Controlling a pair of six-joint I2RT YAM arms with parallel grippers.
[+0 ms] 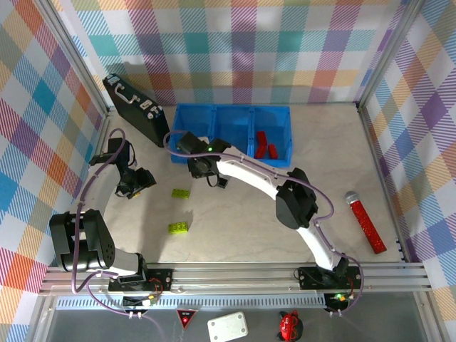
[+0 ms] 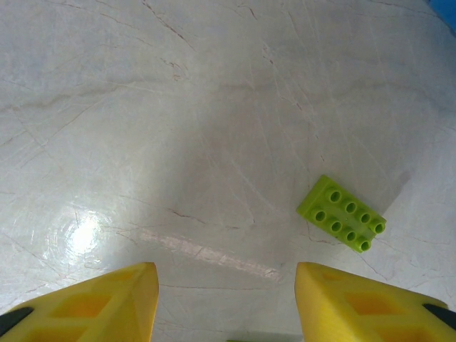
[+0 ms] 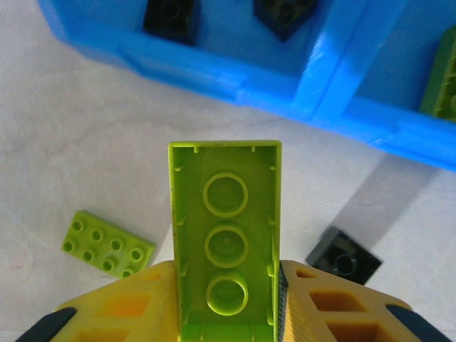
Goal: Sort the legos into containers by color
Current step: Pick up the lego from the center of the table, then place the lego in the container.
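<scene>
Yellow fingers [image 3: 107, 313] of the right gripper [image 3: 226, 281] pinch a lime green brick [image 3: 225, 214], hollow underside showing, just near of the blue tray [image 3: 214, 68]; a black brick [image 3: 343, 258] lies on the table [image 3: 85, 142] beside it. Spread and empty, the left gripper [image 2: 226, 303] hovers with another lime brick [image 2: 342, 214] just beyond.

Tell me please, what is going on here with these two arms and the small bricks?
Two arms are sorting bricks by color into the blue tray. The right gripper is shut on a lime green brick near the tray's front wall. Black bricks lie in one compartment, red bricks in the rightmost one. The left gripper is open and empty above the table, near a loose green brick. A loose black brick also waits on the table.
</scene>
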